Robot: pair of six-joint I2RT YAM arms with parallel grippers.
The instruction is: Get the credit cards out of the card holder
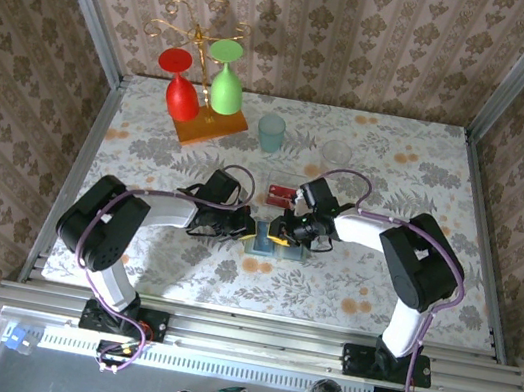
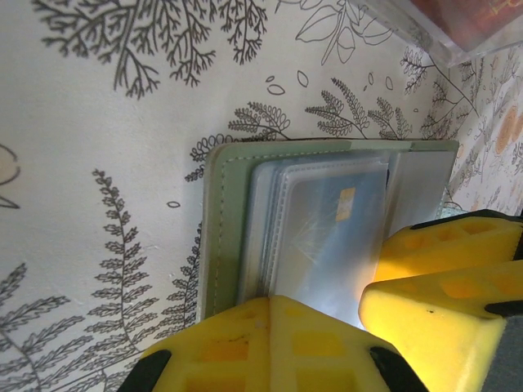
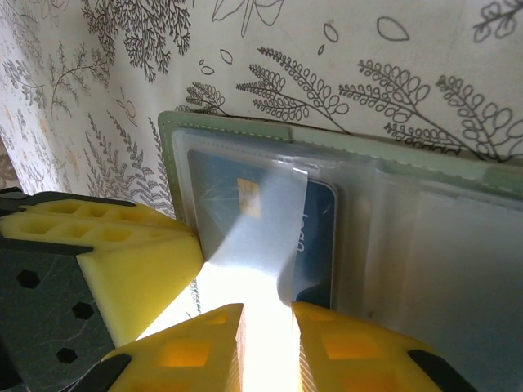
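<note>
By right pincer point(image 3: 267, 317), blue card point(image 3: 221, 184), card holder point(image 3: 229, 127)

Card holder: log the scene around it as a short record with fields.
card holder: open flat on the table, clear sleeves facing up
blue card: inside a sleeve, chip showing
red cards: in a clear tray beyond the holder
left gripper: shut, tips on the holder's edge
right gripper: jaws narrow at the sleeve's edge; glare hides any grip
</note>
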